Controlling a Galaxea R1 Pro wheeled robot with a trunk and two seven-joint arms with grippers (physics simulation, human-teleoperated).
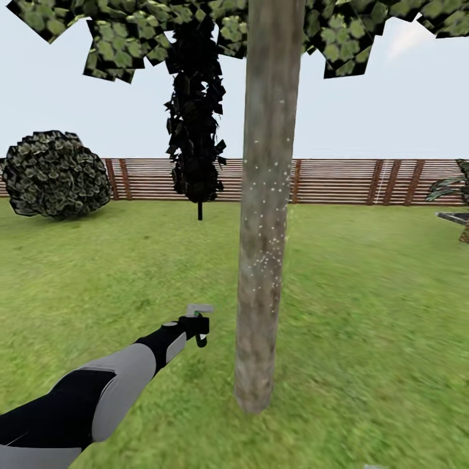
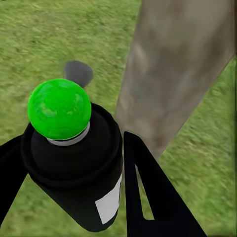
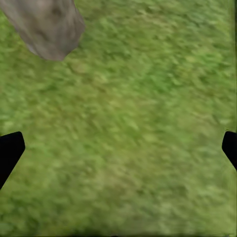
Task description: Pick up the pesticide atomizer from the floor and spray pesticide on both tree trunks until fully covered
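A grey-brown tree trunk [image 1: 264,208] rises from the lawn straight ahead, its canopy [image 1: 195,26] spreading overhead. Fine white specks of pesticide [image 1: 268,195] dot the bark at mid height. My left gripper [image 1: 198,326] reaches out just left of the trunk, shut on the pesticide atomizer [image 1: 197,317]. In the left wrist view the atomizer [image 2: 74,153] is a black can with a green dot on top, held between black fingers [image 2: 148,192], and the trunk [image 2: 173,79] stands close beyond. My right gripper [image 3: 118,148] is open over bare grass, with the trunk's base [image 3: 47,27] nearby.
A brown slat fence [image 1: 339,181] closes the lawn at the back. A round bush [image 1: 55,173] stands at the far left, a dark narrow cypress-like column [image 1: 195,137] behind the trunk, and a palm-like plant [image 1: 456,192] at the right edge. Grass [image 1: 378,312] spreads all around.
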